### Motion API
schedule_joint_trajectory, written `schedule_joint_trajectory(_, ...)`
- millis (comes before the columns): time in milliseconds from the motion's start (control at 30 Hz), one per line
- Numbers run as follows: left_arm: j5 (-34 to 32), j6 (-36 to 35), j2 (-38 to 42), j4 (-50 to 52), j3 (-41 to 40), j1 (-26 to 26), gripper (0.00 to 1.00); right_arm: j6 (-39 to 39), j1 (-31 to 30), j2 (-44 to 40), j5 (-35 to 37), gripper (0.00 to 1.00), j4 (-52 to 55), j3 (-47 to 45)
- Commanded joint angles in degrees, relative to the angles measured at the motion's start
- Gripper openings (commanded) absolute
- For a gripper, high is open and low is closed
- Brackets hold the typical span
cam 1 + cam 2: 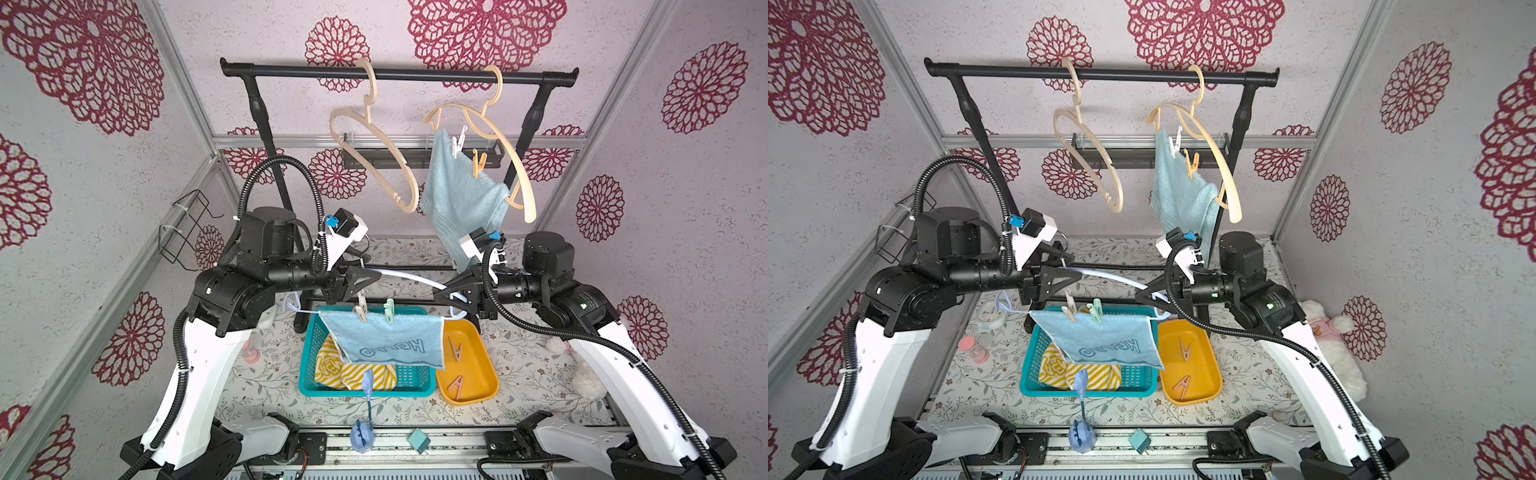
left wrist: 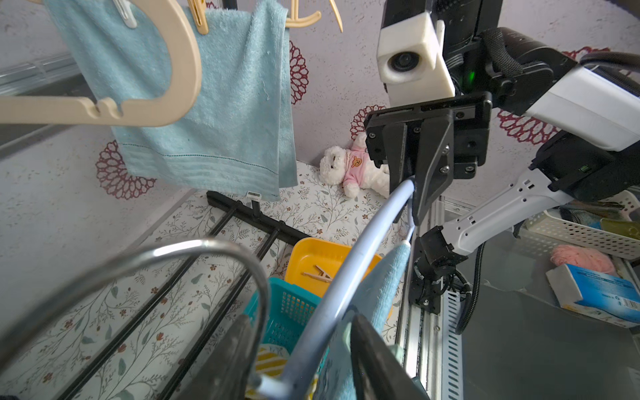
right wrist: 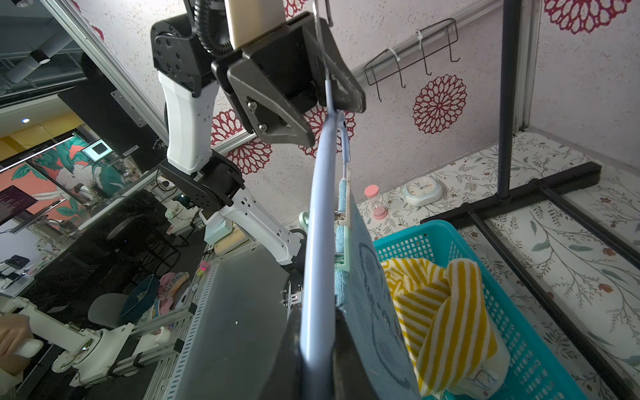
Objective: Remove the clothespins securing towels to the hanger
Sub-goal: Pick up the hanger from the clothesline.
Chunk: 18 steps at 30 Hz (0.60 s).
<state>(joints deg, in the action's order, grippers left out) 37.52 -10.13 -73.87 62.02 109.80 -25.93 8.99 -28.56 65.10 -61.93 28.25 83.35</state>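
Two clothespins, a beige one [image 1: 360, 309] and a mint green one [image 1: 389, 311], pin the "HELLO" towel [image 1: 390, 341] to the bar of a pale blue hanger [image 1: 415, 277]. The hanger hangs in the air over the teal basket [image 1: 308, 349], near the middle of the table.

The right gripper [image 1: 451, 293] is clamped on one shoulder of the hanger. The left gripper [image 1: 368, 280] sits around the other shoulder by the metal hook, its fingers apart and not yet pinching.

The step looks like taking a second hold. The left fingers should close on the plastic shoulder, not on the round hook, where they could slip. The bar should stay level so the towel does not slide. One gripper should let go only once the other is firm, then squeeze a pin's tail ends and lift it off above the yellow tray [image 1: 491, 365].
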Motion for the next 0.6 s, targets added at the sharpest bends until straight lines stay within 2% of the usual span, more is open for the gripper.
schedule_joint_trajectory(0,4.74,-0.56,0.03,1.64,-0.41,0.69,0.45,-2.57,-0.18,-0.37,-2.49,0.00,-3.20,3.47)
schedule_joint_trajectory(267,5.76,-1.10,-0.49,3.27,-2.21,2.42,0.71,-4.06,-0.16,0.60,-2.84,0.00,-1.47,5.58)
schedule_joint_trajectory(567,10.31,-0.36,0.44,1.83,-4.98,7.94,0.81,-4.18,-0.15,0.91,-3.63,0.00,-1.62,6.55)
